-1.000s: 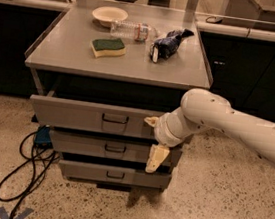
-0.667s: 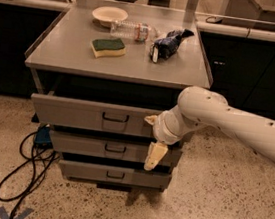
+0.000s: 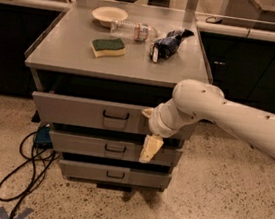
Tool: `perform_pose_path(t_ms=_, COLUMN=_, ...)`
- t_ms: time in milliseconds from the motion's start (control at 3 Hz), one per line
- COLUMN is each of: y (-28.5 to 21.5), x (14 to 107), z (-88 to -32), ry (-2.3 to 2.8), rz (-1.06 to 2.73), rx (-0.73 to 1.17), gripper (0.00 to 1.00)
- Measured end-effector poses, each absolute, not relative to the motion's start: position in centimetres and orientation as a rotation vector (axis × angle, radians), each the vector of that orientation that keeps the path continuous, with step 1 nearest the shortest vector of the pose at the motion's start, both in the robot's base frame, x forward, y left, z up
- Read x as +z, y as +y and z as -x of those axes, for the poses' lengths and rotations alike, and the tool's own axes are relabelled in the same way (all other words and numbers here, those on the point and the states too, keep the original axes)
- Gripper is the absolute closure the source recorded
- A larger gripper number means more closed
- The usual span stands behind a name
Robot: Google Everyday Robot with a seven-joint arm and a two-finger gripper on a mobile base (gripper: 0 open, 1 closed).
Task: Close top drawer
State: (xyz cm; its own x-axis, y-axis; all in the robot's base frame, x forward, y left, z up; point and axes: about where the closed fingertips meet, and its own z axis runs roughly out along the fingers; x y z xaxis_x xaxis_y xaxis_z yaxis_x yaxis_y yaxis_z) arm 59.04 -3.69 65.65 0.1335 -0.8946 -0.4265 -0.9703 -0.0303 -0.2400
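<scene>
The top drawer (image 3: 76,111) is a wide grey drawer with a tall plain front and a small dark wire handle (image 3: 116,115). It stands pulled out a little from the grey cabinet, with a dark gap above its front under the cabinet top. My gripper (image 3: 148,132) is at the right part of the drawer front, right of the handle, on a white arm coming in from the right. It is open and holds nothing; one cream finger (image 3: 151,148) hangs down over the middle drawer's front.
Two shorter grey drawers sit below, the middle (image 3: 87,145) and the bottom (image 3: 89,171). On the cabinet top (image 3: 64,54) lie a bowl (image 3: 109,14), a plastic bottle (image 3: 135,30), a green-yellow sponge (image 3: 108,47) and a dark blue bag (image 3: 166,42). Black cables (image 3: 26,167) lie on the floor at left.
My gripper and arm have shifted slightly left along the top drawer's front. The drawer front has moved slightly back, toward closed.
</scene>
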Motion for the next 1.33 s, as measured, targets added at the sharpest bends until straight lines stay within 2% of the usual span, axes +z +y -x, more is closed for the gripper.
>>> perform_pose_path(t_ms=667, y=-3.6, x=67.2, z=-59.2, ry=1.799, rz=1.933, rx=0.186, gripper=0.0)
perform_pose_path(t_ms=1000, y=-3.7, x=67.6, z=-57.0, ry=1.796, rz=1.934, rx=0.167, gripper=0.0)
perform_pose_path(t_ms=1333, y=-4.0, x=66.6, z=-52.5, ry=1.832, rz=1.886, rx=0.207, gripper=0.0)
